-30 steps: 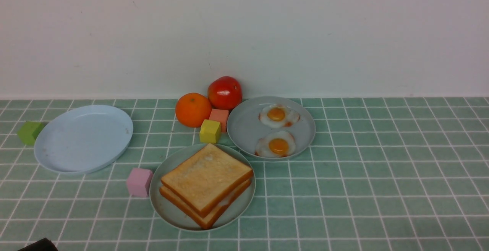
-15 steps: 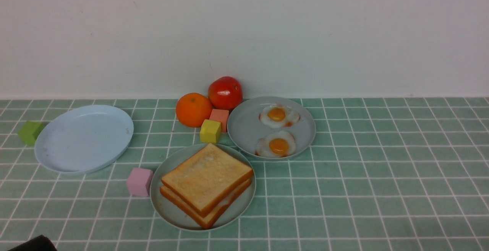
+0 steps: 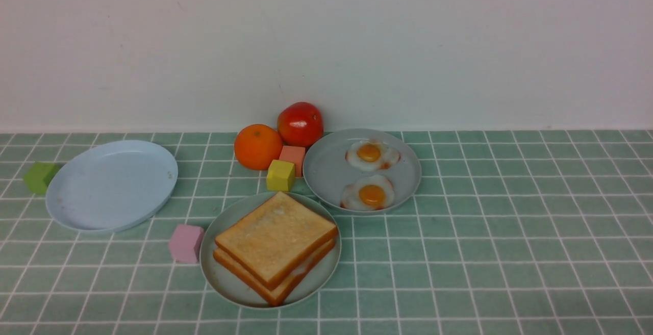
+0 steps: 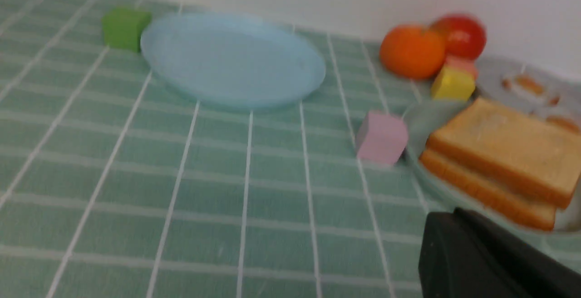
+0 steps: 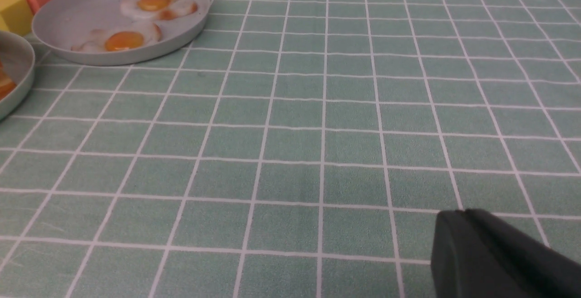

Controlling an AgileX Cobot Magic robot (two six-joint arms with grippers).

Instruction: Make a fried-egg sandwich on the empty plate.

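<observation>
Two toast slices [image 3: 276, 246] lie stacked on the mint-green plate [image 3: 222, 279], front centre; two fried eggs [image 3: 368, 195] rest on the grey plate [image 3: 326, 172] behind. Left gripper [image 4: 458, 239] and right gripper [image 5: 467, 239]: fingers closed, holding nothing, clear of the plates.

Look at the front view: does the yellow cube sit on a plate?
No. The yellow cube rests on the green tiled tabletop, between plates.
</observation>
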